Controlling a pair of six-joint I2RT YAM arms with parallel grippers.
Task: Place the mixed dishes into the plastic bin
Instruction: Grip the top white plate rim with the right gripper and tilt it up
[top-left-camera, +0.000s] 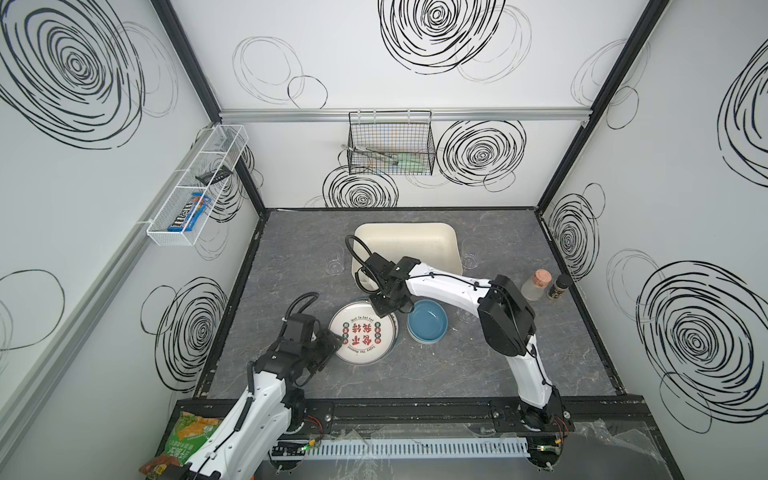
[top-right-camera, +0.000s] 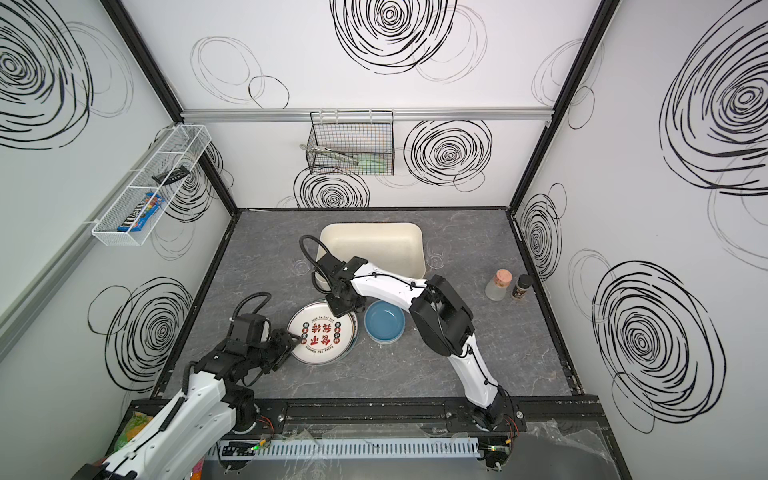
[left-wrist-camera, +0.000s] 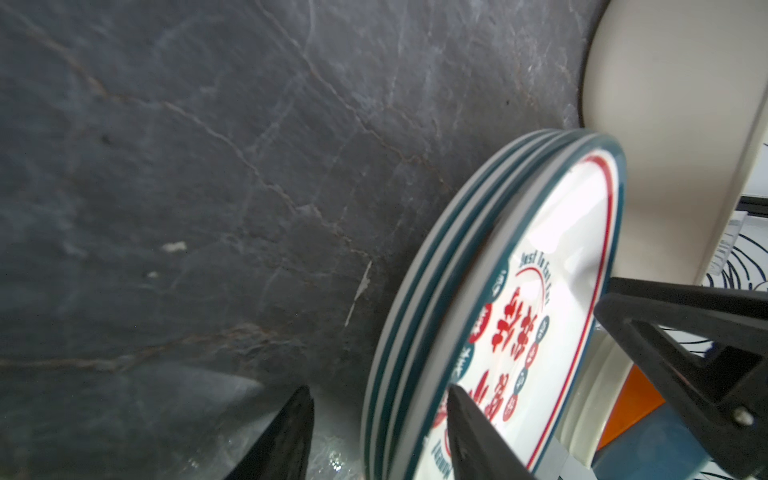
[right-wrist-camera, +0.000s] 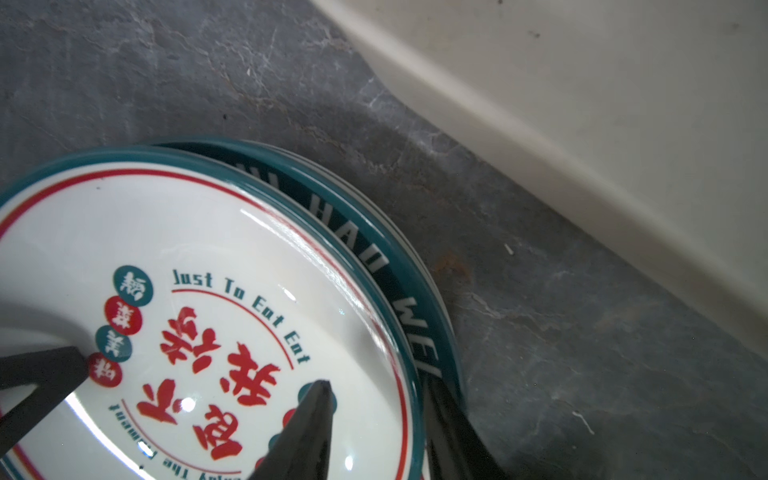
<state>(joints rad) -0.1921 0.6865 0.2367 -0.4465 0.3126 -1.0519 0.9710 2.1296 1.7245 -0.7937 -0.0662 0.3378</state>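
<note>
A stack of plates (top-left-camera: 361, 337) lies at mid-table; the top one (right-wrist-camera: 199, 332) is white with red characters and sits shifted off a dark green lettered rim (right-wrist-camera: 374, 257). My right gripper (right-wrist-camera: 378, 380) is closing on the top plate's far rim, one finger on its face and one under its edge. My left gripper (left-wrist-camera: 380, 388) is open and straddles the stack's near-left edge, with a gap beside its outer finger (left-wrist-camera: 291, 432). A blue bowl (top-left-camera: 427, 321) sits right of the plates. Behind them stands the cream plastic bin (top-left-camera: 415, 249), holding no dishes where it shows.
Clear cups (top-left-camera: 334, 262) (top-left-camera: 469, 258) stand on either side of the bin. Two small bottles (top-left-camera: 536, 284) (top-left-camera: 559, 286) stand at the right. A black wire basket (top-left-camera: 390, 143) and a white mesh rack (top-left-camera: 195, 187) hang on the walls.
</note>
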